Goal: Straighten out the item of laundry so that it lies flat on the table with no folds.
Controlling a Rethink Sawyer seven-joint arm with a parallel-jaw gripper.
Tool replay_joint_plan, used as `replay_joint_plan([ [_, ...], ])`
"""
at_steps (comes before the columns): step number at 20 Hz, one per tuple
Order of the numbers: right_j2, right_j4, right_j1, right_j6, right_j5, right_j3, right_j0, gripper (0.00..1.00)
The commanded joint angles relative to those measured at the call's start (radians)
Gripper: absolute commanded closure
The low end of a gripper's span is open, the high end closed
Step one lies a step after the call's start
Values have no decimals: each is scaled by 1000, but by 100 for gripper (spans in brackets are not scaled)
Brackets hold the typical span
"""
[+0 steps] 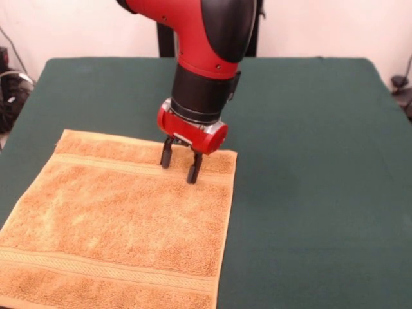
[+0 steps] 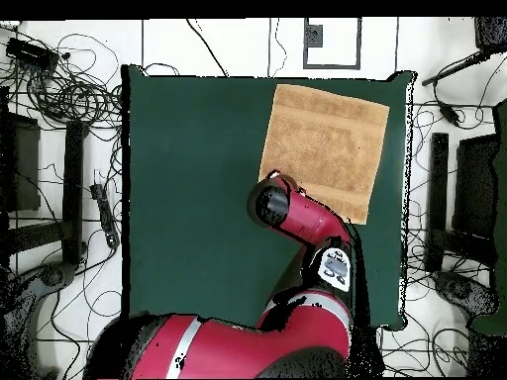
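Towel (image 1: 122, 225): golden-orange terry, spread open on the green bench (image 1: 309, 161). In the front view it takes up the near left part of the surface, and its near edge runs off the bottom of the picture. No folds show in the part that is visible; the pile looks even.

Woven flat band (image 1: 109, 270) crosses the towel close to the near edge. A second band (image 1: 122, 164) crosses it close to the far edge. The right edge runs straight, with bare green felt just beside it.

Claw (image 1: 179, 166): down over the towel's far right corner, at the far band. Two dark fingers (image 1: 192, 171) point downward, spread a moderate way apart with a clear gap between them, nothing gripped. Whether the tips press into the cloth surface, only touch it or stay clear of it I cannot tell.

Above the claw: red wrist housing, black collar, then the red and black arm (image 1: 206, 38) rising out of the top of the picture.

Overhead view: towel (image 2: 327, 148) lies in one corner of the bench (image 2: 188, 198), near two of its edges. The arm (image 2: 297, 213) hides the claw.
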Motion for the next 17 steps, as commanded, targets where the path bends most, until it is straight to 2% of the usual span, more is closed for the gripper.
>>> replay_joint_plan([
  [1, 153, 39, 57, 226, 82, 152, 45, 0],
  [6, 164, 29, 44, 204, 79, 152, 23, 0],
  [11, 142, 25, -28, 176, 177, 141, 11, 0],
  [14, 82, 7, -109, 140, 326, 83, 6, 0],
  [17, 23, -35, -190, 66, 523, -72, -43, 0],
])
